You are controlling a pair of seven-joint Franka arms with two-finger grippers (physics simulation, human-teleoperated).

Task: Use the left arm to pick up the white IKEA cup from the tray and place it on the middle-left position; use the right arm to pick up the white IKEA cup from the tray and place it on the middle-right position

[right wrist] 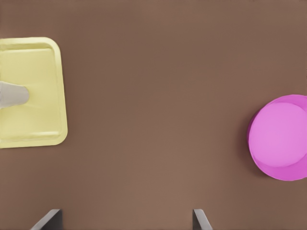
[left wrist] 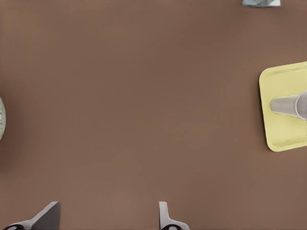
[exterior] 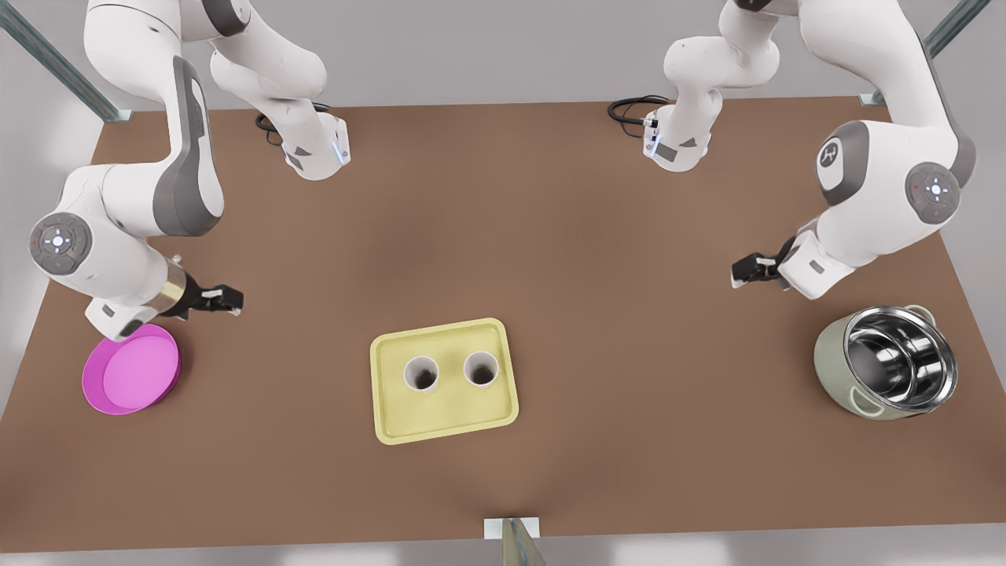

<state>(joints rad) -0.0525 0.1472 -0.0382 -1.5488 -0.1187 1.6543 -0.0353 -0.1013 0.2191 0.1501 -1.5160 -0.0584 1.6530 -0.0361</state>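
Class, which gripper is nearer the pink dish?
Right. The right gripper hangs just beside the pink dish; the left gripper is across the table, near the steel pot.

Left wrist view: tray [left wrist: 280,108] and its cup [left wrist: 288,105] clipped at the frame edge, pot [left wrist: 1,117] just a sliver. Right wrist view: tray [right wrist: 33,91], cup [right wrist: 13,95], magenta dish [right wrist: 280,136] all clipped. Front view: arm tops clipped.

Bare surface [exterior: 550,236] lies open on both sides of the tray [exterior: 444,424]; dish [exterior: 130,369] and pot [exterior: 888,362] stand at the edges.
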